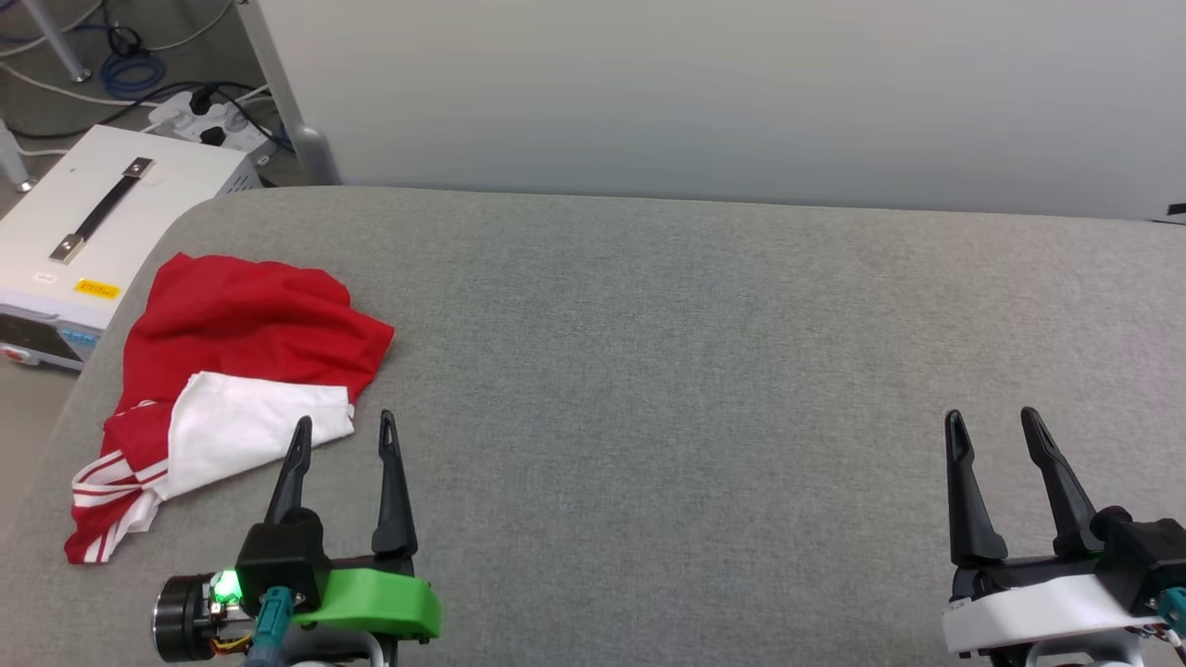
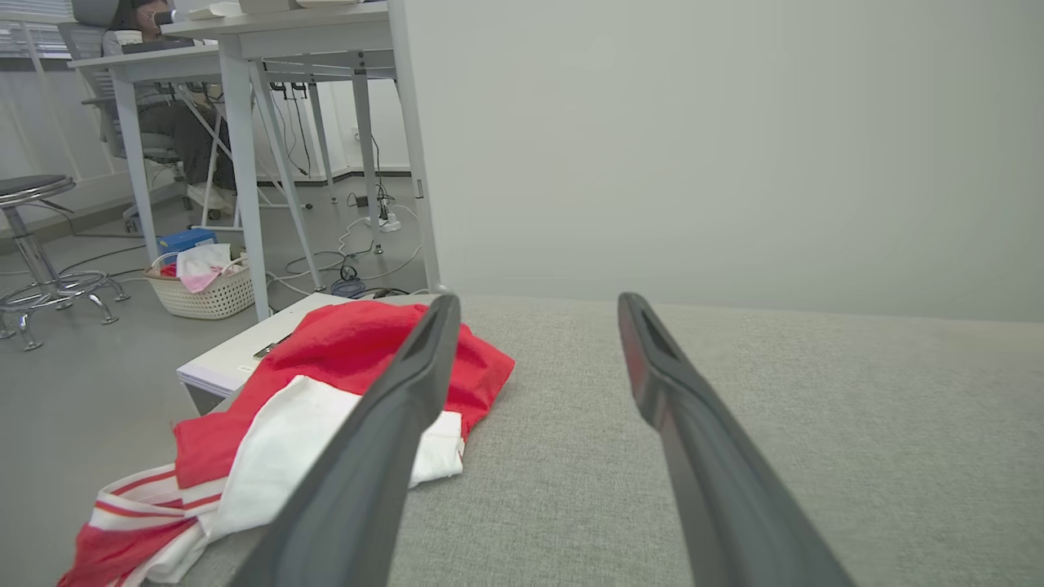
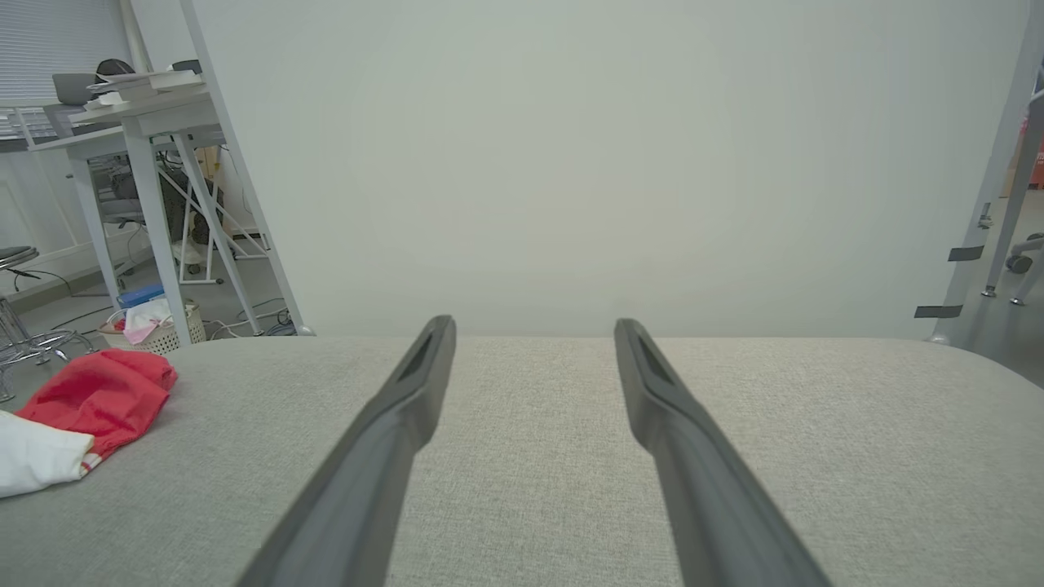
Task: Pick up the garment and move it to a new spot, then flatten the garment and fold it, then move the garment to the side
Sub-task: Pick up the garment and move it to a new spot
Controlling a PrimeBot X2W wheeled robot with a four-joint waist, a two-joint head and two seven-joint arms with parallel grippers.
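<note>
The crumpled jersey [image 1: 232, 371] at near left is being left ungrasped by the spread, empty left gripper [image 1: 345, 419] and right gripper [image 1: 990, 414]; a leftward reach seems called for.

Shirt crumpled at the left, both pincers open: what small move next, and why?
Probably ease the left pincer forward-left onto the garment: it stands open with its tips near the white sleeve, nothing held, while the right pincer sits far across the grey surface.

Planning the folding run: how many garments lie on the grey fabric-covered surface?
1: a crumpled red T-shirt with a white sleeve and striped trim, at the left edge of the grey fabric surface, near the left gripper. Its folds could hide something smaller beneath.
</note>
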